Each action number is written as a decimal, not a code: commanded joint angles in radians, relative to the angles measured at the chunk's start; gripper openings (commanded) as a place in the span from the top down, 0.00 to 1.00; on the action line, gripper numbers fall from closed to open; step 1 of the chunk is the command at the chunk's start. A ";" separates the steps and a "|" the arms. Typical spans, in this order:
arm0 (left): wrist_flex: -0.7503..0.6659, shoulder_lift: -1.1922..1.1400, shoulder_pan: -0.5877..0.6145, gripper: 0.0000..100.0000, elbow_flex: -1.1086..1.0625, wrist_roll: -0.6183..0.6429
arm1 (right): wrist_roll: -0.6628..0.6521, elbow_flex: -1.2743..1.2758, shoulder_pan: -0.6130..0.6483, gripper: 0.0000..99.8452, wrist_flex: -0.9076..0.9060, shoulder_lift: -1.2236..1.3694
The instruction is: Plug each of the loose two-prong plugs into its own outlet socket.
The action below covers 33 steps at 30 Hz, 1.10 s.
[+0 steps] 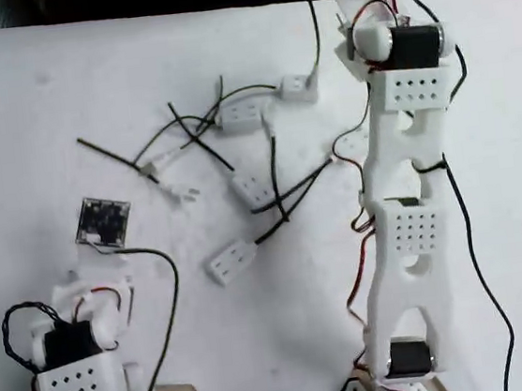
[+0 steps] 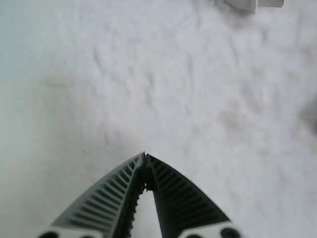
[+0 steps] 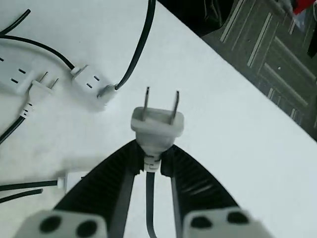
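My right gripper (image 3: 151, 161) is shut on a white two-prong plug (image 3: 157, 126), its prongs pointing away over the table near the far edge. A white outlet socket (image 3: 89, 82) on a black cord lies beyond it, with another loose plug (image 3: 38, 88) and a second socket (image 3: 11, 74) beside that. From above, the right arm (image 1: 413, 225) stretches to the far right corner, and several sockets (image 1: 240, 113) (image 1: 298, 87) (image 1: 253, 189) (image 1: 231, 260) lie mid-table among black cords. A loose plug (image 1: 181, 193) lies left of them. My left gripper (image 2: 145, 157) is shut on nothing, over bare table.
A small black circuit board (image 1: 103, 220) with a black cable is the left arm's own wrist camera, at the near left. The table's far edge (image 3: 233, 64) runs close behind the held plug, with dark floor beyond. Tangled cords (image 1: 280, 198) cross the middle.
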<state>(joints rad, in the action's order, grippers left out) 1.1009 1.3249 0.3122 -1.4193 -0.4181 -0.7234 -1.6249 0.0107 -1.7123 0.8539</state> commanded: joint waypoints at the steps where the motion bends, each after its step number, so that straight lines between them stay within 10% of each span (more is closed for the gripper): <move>1: -0.002 0.015 0.002 0.98 -0.002 -0.009 | -0.114 -0.040 -0.013 0.98 -0.013 -0.081; 10: -0.003 0.015 0.002 0.98 -0.002 -0.009 | -0.235 0.150 -0.010 0.98 -0.018 -0.173; 33: -0.003 0.015 0.002 0.98 -0.006 -0.009 | -0.763 2.015 0.231 0.98 -0.001 -1.182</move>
<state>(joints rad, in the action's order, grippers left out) 1.1009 1.3265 0.3122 -1.4285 -0.4181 -1.4124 0.2071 0.2133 -1.7231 -0.2094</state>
